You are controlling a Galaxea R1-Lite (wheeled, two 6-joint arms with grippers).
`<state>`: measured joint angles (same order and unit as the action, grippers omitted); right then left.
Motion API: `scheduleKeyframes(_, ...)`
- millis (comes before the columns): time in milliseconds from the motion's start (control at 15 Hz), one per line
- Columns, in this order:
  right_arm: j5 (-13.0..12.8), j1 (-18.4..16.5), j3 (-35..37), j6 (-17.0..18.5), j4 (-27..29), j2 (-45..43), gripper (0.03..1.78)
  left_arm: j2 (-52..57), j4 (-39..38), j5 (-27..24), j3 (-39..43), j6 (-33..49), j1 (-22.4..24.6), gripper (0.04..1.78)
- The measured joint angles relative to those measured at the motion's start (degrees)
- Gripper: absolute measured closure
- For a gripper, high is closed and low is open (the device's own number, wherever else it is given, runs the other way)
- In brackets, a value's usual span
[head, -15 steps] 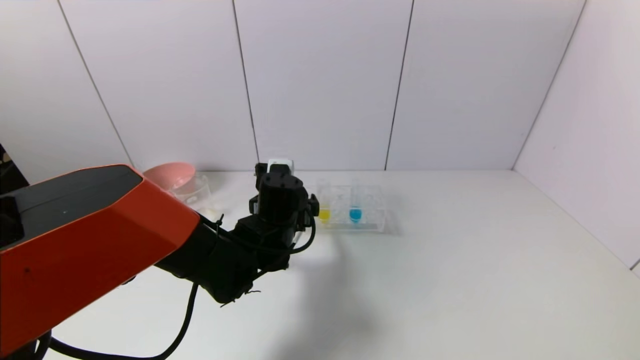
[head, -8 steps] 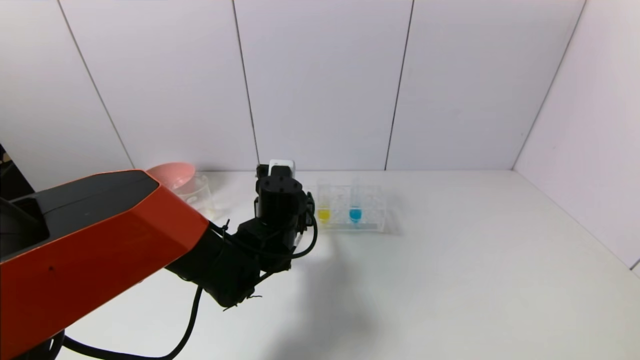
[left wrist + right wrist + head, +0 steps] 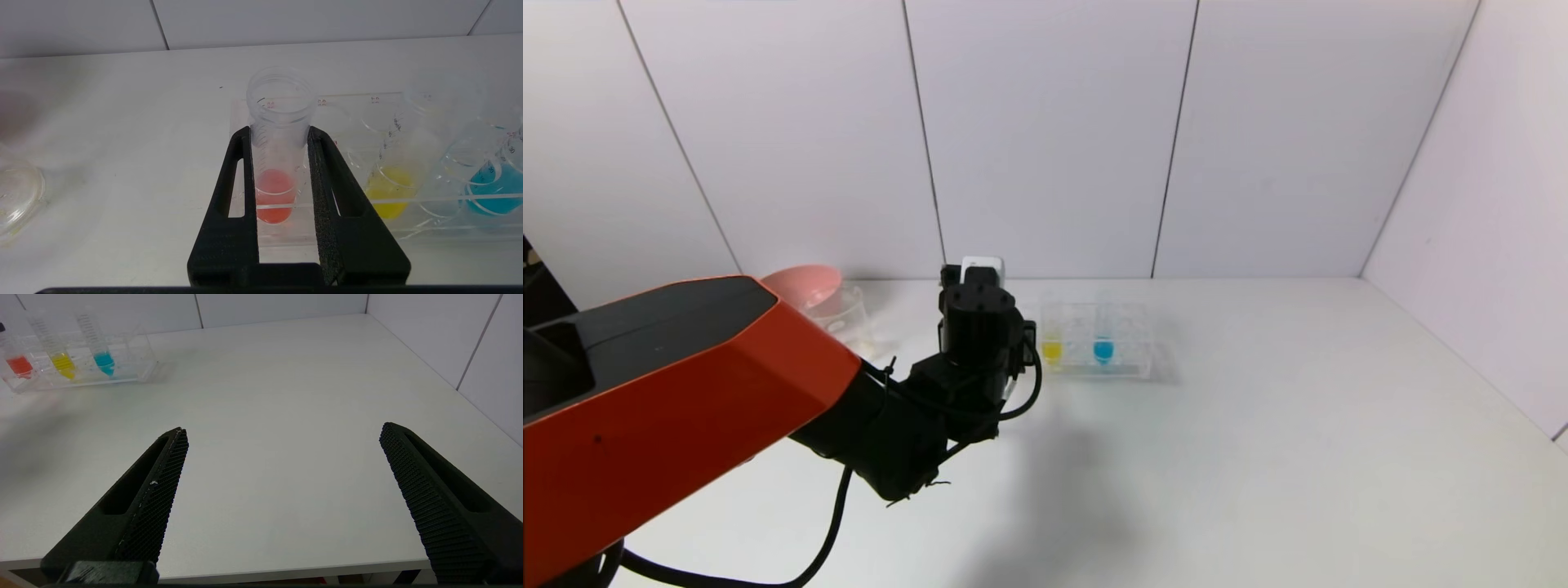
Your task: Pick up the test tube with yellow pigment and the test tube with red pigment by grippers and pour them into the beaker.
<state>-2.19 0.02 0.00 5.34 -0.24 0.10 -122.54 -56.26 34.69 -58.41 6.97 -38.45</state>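
My left gripper (image 3: 279, 132) is at the left end of the clear tube rack (image 3: 408, 234), its black fingers (image 3: 318, 163) closed against both sides of the test tube with red pigment (image 3: 274, 192). The tube stands upright in the rack. In the head view the left gripper (image 3: 977, 304) hides this tube. The test tube with yellow pigment (image 3: 1052, 349) stands two slots to the right; it also shows in the left wrist view (image 3: 388, 192). The beaker (image 3: 845, 314) stands at the far left. My right gripper (image 3: 284, 435) is open and empty near the table's front edge.
A tube with blue liquid (image 3: 1103, 349) stands in the rack (image 3: 1134, 359) to the right of the yellow one. A pink bowl (image 3: 805, 286) sits behind the beaker against the back wall. White walls close the table at the back and the right.
My left arm has shifted slightly to the right and its wrist has settled at the rack's left end. The tubes and rack have not moved.
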Motion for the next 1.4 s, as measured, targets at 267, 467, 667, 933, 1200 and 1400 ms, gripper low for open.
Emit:
scheduleKeyframes(267,0.0,0.0,0.0,0.0,0.0,0.0,0.10,4.9,3.0,-0.1,-1.1,-2.3,-0.4,1.41)
scheduleKeyframes(467,0.0,0.0,0.0,0.0,0.0,0.0,0.10,8.9,6.4,-0.5,-1.8,-2.7,-0.5,1.41)
scheduleKeyframes(667,0.0,0.0,0.0,0.0,0.0,0.0,0.10,11.2,6.5,-0.6,-1.3,-2.7,-0.5,1.41)
scheduleKeyframes(933,0.0,0.0,0.0,0.0,0.0,0.0,0.10,16.2,10.8,-2.3,0.9,-2.8,-0.6,1.41)
scheduleKeyframes(1200,0.0,0.0,0.0,0.0,0.0,0.0,0.10,26.6,20.8,-10.5,7.0,-2.5,2.3,1.41)
scheduleKeyframes(1400,0.0,0.0,0.0,0.0,0.0,0.0,0.10,35.8,25.8,-23.0,14.8,-2.6,11.5,1.41)
